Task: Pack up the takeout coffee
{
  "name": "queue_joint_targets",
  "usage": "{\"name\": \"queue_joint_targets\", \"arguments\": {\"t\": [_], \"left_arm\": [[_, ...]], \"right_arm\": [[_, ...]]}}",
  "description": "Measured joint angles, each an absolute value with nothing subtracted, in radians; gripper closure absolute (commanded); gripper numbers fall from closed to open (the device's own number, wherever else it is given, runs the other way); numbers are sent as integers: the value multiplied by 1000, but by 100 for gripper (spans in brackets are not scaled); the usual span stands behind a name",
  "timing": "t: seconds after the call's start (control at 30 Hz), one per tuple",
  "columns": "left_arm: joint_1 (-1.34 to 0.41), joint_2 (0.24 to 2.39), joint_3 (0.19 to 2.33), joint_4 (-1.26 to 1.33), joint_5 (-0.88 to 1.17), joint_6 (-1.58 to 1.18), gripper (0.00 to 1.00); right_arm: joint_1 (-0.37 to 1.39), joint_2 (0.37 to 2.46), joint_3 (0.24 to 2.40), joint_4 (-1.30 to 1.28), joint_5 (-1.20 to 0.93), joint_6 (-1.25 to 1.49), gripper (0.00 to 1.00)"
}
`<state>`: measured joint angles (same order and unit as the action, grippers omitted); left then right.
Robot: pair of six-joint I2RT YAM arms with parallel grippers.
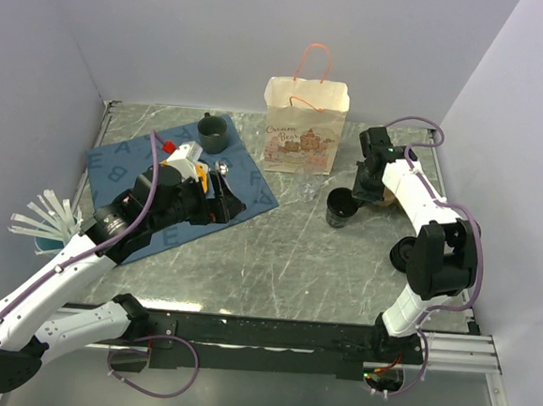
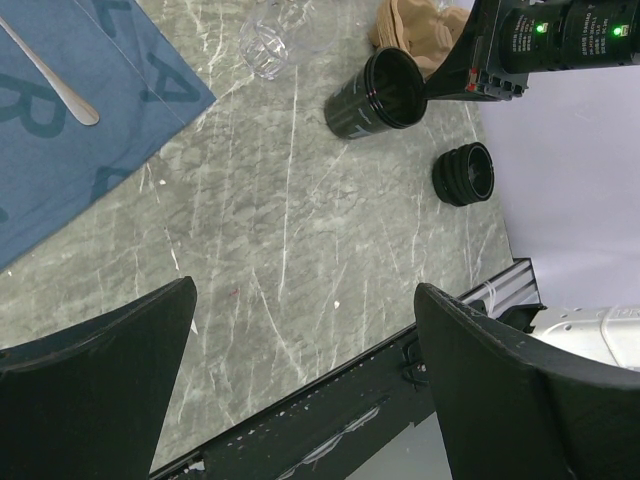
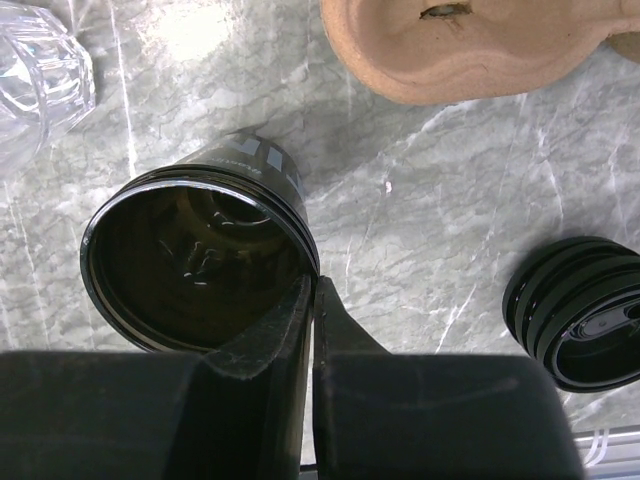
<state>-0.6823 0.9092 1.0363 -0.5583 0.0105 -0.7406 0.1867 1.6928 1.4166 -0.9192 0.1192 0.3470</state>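
Grey marble tabletop (image 1: 276, 260), lilac walls (image 1: 219, 30); lidless cup (image 1: 340, 208) beside pulp tray (image 3: 470, 60).

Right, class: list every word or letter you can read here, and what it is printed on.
"Cream", then a blurred word: paper bag.
Single large letters such as "A": blue cloth.
White print, too blurred to read: dark cup.

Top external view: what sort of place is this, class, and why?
Likely a robot lab bench staged as a café: left arm and right arm bolted to a walled marble-look table, paper bag, open cup.
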Motion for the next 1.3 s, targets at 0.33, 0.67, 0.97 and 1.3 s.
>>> {"name": "queue_joint_targets", "arguments": {"t": [0.33,0.67,0.97,1.3], "left_arm": [[-682,910,1036,-558,11,-741,3],[-682,910,1036,-558,11,-741,3],[-682,910,1036,-558,11,-741,3],[-682,910,1036,-558,12,-741,3]], "right_arm": [[186,1680,1415,-918,98,359,100],[186,1633,1378,-898,81,389,100],[165,1514,1247,-816,12,433,100],[123,1437,1174,-749,-65,477,100]]}}
